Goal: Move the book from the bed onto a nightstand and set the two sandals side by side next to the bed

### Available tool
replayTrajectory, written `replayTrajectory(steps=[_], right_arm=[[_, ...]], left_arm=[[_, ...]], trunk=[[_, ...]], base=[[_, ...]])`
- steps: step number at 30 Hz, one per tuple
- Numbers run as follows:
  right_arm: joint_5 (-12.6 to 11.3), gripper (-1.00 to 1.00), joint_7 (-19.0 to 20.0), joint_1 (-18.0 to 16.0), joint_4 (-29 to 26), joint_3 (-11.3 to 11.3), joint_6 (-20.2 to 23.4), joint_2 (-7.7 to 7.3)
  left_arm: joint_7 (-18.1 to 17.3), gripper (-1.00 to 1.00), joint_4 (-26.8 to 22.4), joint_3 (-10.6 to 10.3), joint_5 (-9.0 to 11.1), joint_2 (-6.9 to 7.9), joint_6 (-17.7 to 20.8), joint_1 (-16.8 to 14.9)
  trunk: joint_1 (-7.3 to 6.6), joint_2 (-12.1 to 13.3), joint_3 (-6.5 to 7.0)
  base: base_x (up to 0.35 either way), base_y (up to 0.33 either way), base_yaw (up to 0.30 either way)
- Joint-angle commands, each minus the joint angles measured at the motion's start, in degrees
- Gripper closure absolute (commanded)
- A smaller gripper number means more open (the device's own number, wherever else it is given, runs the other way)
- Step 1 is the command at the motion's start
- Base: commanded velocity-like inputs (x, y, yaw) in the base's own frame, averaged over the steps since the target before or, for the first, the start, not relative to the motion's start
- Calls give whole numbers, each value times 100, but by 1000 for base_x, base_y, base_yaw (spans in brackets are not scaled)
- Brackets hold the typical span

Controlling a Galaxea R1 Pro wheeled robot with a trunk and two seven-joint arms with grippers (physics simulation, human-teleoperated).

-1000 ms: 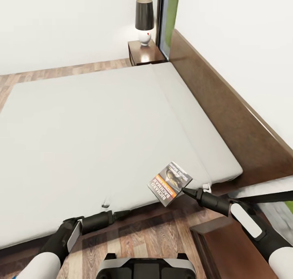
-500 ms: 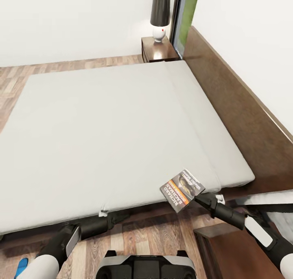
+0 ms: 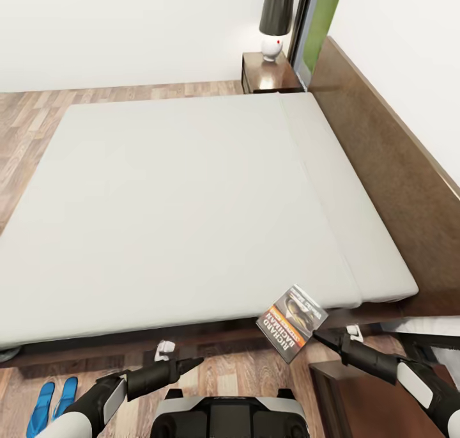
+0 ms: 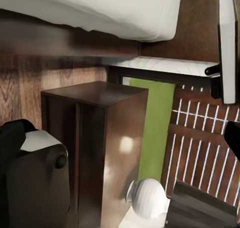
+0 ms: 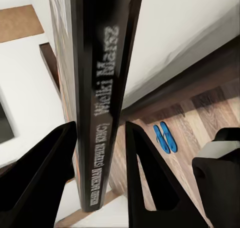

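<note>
The book (image 3: 292,321), a thin paperback with an orange band, hangs tilted just past the mattress's near edge, with my right gripper (image 3: 317,334) shut on its lower right corner. The right wrist view looks at the book's dark spine (image 5: 95,103), clamped in my right gripper (image 5: 100,125). The bed (image 3: 191,195) spreads ahead, its mattress bare. One nightstand (image 3: 268,75) stands at the far headboard corner; the other nightstand (image 3: 351,396) is just below my right arm. Two blue sandals (image 3: 51,399) lie together on the floor at the near left. My left gripper (image 3: 191,363) hovers low over the floor, holding nothing.
A black-shaded lamp (image 3: 276,19) stands on the far nightstand. The left wrist view looks at the near nightstand (image 4: 100,138) from the side, with a white lamp base (image 4: 147,198) on it. The brown headboard (image 3: 390,169) runs along the right wall. Wood floor lies between me and the bed.
The view has turned to the left. The book, held throughout, has come off the mattress corner to hang past its edge. The sandals have come into view.
</note>
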Motion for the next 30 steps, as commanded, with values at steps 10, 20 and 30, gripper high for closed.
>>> replayTrajectory(steps=[10,20,30], right_arm=[[66,100,118,-5,118,29,-57,-6],[69,100,124,-3,114,29,-60,-4],[69,100,127,-5,78,29,-61,2]], left_arm=[[-1,-100,37,5,21,-8,-27,-3],[-8,-100,65,5,21,0,-32,-3],[9,-100,197,5,29,0,-38,-3]], trunk=[[3,-9,-78],[3,-9,-149],[3,-9,-221]], base=[[0,0,167],[0,0,165],[0,0,166]])
